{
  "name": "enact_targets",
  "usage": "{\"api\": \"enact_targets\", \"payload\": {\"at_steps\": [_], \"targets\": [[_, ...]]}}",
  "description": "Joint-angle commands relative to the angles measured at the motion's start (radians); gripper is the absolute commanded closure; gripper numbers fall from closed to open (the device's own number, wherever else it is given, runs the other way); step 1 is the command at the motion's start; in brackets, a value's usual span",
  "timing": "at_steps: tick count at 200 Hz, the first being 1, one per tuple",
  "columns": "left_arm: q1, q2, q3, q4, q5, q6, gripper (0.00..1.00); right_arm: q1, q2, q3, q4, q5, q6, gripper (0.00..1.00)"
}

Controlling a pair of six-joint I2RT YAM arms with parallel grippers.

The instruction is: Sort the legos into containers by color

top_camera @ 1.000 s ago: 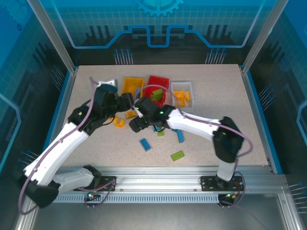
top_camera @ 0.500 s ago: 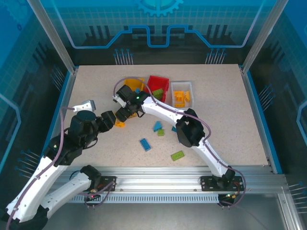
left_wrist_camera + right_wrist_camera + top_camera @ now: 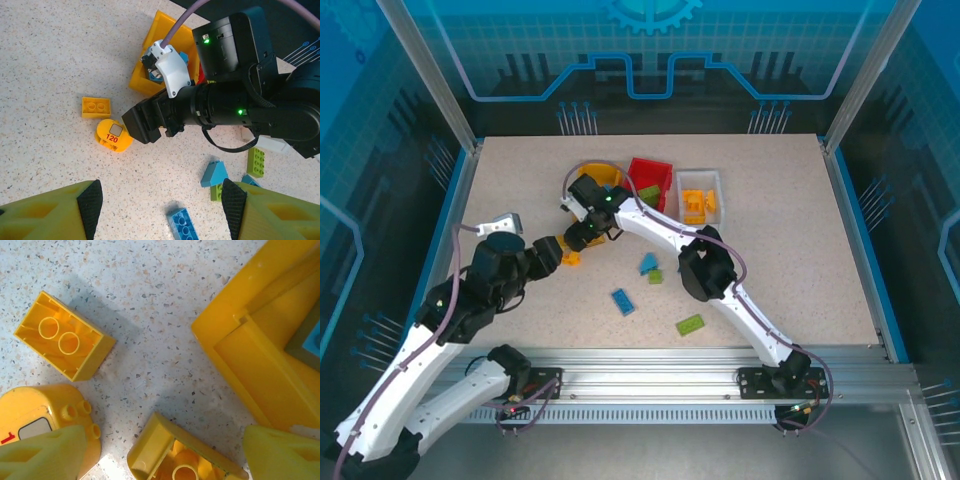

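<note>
My right gripper (image 3: 583, 237) hangs open low over the table, just in front of the yellow-orange bin (image 3: 601, 178). An upturned yellow brick (image 3: 181, 456) lies between its fingers. Another upturned yellow brick (image 3: 65, 342) and a rounded yellow piece (image 3: 34, 411) marked 120 lie beside it. My left gripper (image 3: 548, 252) is open and empty over the table, facing the right gripper's black body (image 3: 150, 122). A blue brick (image 3: 182, 225), a blue slope (image 3: 215, 173) and a green brick (image 3: 256, 161) lie near it. The red bin (image 3: 650, 172) holds a green brick; the white bin (image 3: 701, 180) holds yellow bricks.
A blue brick (image 3: 622, 301) and a green brick (image 3: 690, 324) lie towards the near edge. The right arm stretches across the middle of the table. A blue piece (image 3: 312, 340) sits inside the yellow-orange bin. Free room lies on the right half.
The left arm has pulled back from the bins towards the near left. The right arm has swung over to the front of the yellow-orange bin and settled low there.
</note>
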Motion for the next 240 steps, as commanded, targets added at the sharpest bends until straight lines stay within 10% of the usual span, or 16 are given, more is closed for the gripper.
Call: {"api": "enact_targets", "payload": {"at_steps": [1, 147, 240], "targets": [[-0.001, 0.013, -0.01, 0.009, -0.004, -0.004, 0.31, -0.004, 0.033, 0.024, -0.014, -0.046, 0.03, 0.2], [-0.001, 0.02, -0.041, 0.036, 0.083, -0.003, 0.31, 0.038, -0.277, -0.529, 0.207, 0.067, 0.075, 0.34], [0.001, -0.076, -0.07, -0.145, 0.063, -0.106, 0.3, 0.079, -0.072, -0.236, 0.069, 0.288, 0.038, 0.34]]}}
